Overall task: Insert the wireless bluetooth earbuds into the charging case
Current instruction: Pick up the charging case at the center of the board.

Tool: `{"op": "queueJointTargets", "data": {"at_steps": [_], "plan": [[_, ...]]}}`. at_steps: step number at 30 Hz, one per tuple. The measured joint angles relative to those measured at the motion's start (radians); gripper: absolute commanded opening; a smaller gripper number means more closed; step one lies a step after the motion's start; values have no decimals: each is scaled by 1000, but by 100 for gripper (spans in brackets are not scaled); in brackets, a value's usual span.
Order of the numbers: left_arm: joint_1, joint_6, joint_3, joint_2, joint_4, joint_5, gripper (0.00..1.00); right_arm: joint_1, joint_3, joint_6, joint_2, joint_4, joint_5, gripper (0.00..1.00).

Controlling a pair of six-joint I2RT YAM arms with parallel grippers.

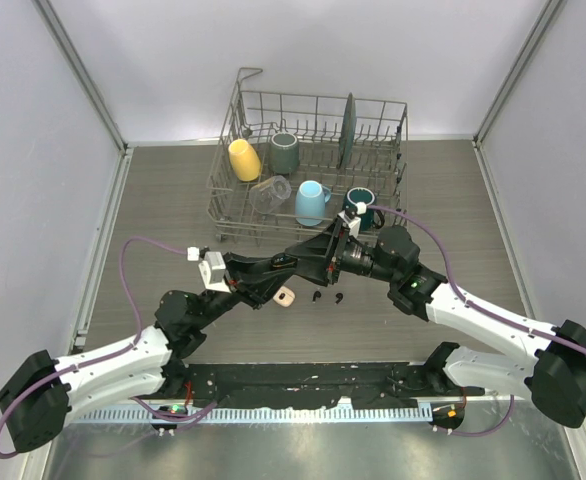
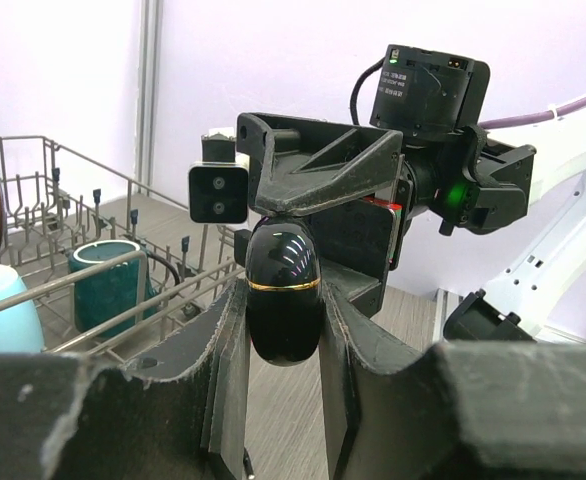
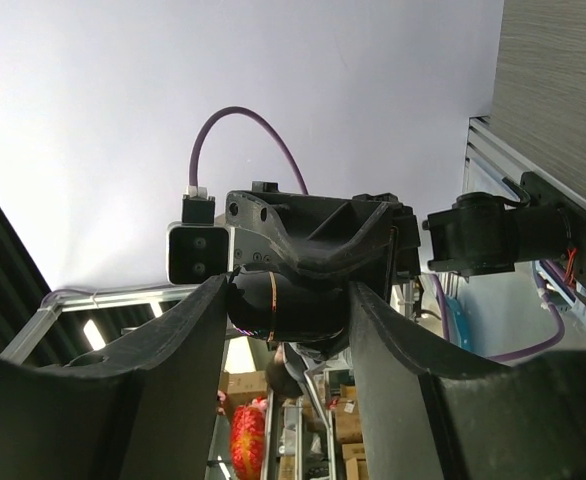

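Now | left pincer (image 2: 285, 325) clamped on glossy black charging case (image 2: 285, 258), held above counter (image 1: 163, 210) | right pincer (image 3: 288, 312) clamped on same case from opposite side | black earbuds (image 1: 327, 298) loose on counter, just bases-side of pincers

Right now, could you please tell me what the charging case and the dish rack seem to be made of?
The charging case looks like hard plastic, glossy black, with sharp highlights and a thin gold band. The dish rack is likely metal wire, dull grey, with thin welded-looking rods.
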State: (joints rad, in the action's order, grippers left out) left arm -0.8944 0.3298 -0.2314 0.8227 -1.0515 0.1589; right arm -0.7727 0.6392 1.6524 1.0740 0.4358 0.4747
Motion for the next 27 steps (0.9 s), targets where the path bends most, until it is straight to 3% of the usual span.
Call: {"op": "queueJointTargets", "data": {"at_steps": [9,18,21,27], "plan": [[6,12,0,14,-34,38,32,0,0,0,4,19,19,1],[7,32,0,-3,-29,66,46,0,0,-1,11,31,32,1],[7,34,0,-10,-28,74,44,0,0,0,15,35,36,1],[13,34,0,-14,-20,77,24,0,0,0,18,40,51,1]]}}
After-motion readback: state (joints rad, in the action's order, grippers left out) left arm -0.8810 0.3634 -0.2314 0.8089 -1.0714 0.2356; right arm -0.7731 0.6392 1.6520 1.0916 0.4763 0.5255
